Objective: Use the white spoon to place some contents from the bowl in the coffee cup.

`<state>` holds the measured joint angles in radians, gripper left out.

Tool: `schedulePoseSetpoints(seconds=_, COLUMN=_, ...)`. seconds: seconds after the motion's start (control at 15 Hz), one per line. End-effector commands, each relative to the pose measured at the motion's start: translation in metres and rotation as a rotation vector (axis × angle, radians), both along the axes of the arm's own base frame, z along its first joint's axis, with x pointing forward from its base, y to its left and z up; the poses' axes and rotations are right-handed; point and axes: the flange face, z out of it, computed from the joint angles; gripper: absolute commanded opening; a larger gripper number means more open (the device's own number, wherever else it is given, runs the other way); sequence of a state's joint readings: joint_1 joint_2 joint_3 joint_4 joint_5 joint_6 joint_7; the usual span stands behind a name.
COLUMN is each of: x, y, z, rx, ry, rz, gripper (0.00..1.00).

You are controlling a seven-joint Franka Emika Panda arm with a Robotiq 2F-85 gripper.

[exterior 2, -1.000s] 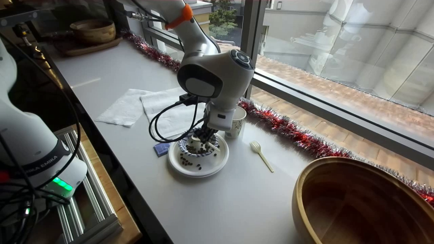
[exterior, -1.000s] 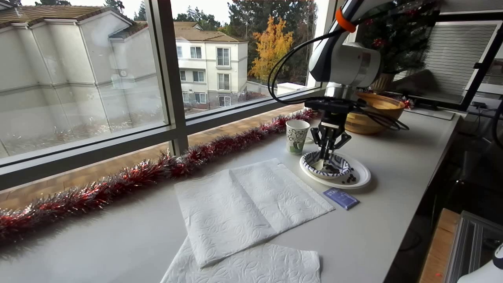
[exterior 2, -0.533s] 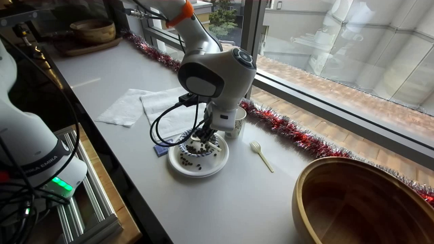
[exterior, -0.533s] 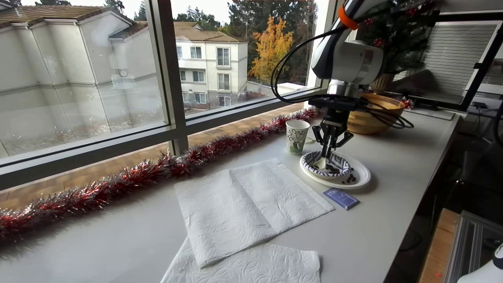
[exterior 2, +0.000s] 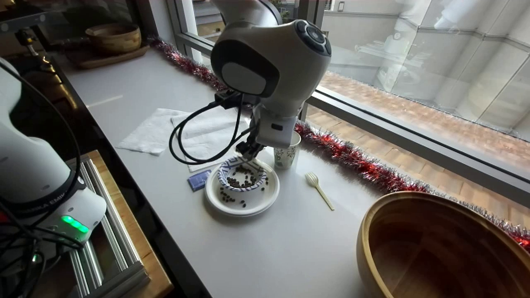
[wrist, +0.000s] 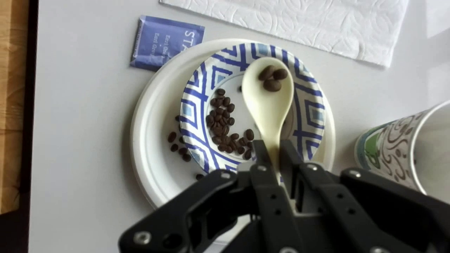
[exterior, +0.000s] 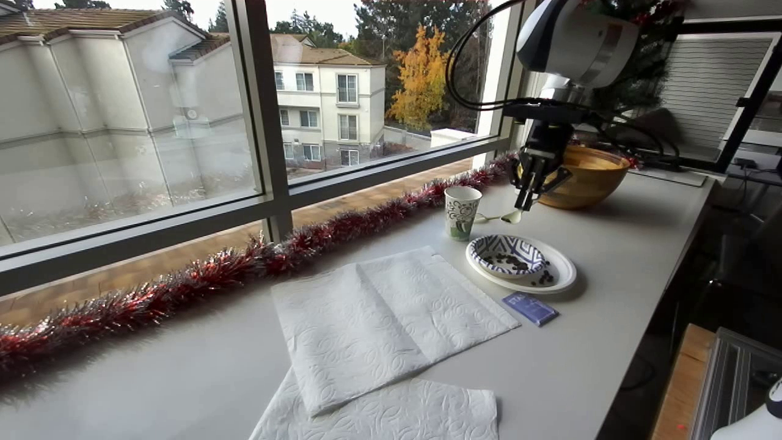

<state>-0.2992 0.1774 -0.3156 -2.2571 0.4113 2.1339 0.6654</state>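
Observation:
My gripper (wrist: pixel 273 143) is shut on the white spoon (wrist: pixel 266 109), a pale-yellow plastic spoon held by its handle. Three dark beans lie in the spoon's scoop. The bowl (wrist: pixel 314 114) is white with a blue pattern and holds more dark beans. In the wrist view the scoop is over the bowl. In an exterior view the gripper (exterior: pixel 523 206) holds the spoon (exterior: pixel 512 216) raised above the bowl (exterior: pixel 482 264). The coffee cup (wrist: pixel 383 151) stands upright beside the plate, at the right in the wrist view; it also shows in both exterior views (exterior: pixel 462 214) (exterior 2: pixel 285 158).
The bowl sits on a white plate (wrist: pixel 146 137) with several loose beans. A blue tea packet (wrist: pixel 167 42) lies beside the plate. A pale fork (exterior 2: pixel 318 191), a large wooden bowl (exterior 2: pixel 372 252), paper towels (exterior: pixel 391 318) and red tinsel (exterior: pixel 366 221) by the window are around.
My gripper has lifted the spoon up out of the bowl, and the spoon now hangs in the air with beans in it. The bowl, plate and cup have not moved.

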Motion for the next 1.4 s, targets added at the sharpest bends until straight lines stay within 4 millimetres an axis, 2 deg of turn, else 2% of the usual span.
schedulePoseSetpoints(seconds=0.0, x=0.004, y=-0.004, z=0.039, rx=0.064, ry=-0.064, rz=-0.143, gripper=0.03)
schedulePoseSetpoints(seconds=0.27, x=0.027, y=-0.012, z=0.058, rx=0.062, ry=-0.097, rz=-0.328, gripper=0.03)
schedulePoseSetpoints(seconds=0.6, x=0.056, y=-0.015, z=0.061, rx=-0.032, ry=-0.119, rz=-0.478, gripper=0.03)
schedulePoseSetpoints(seconds=0.8, x=0.067, y=-0.01, z=0.055, rx=-0.11, ry=-0.142, rz=-0.532, gripper=0.03)
schedulePoseSetpoints(seconds=1.07, x=0.083, y=0.0, z=0.037, rx=-0.246, ry=-0.18, rz=-0.567, gripper=0.03)
schedulePoseSetpoints(seconds=1.33, x=0.091, y=0.022, z=0.018, rx=-0.397, ry=-0.205, rz=-0.534, gripper=0.03)
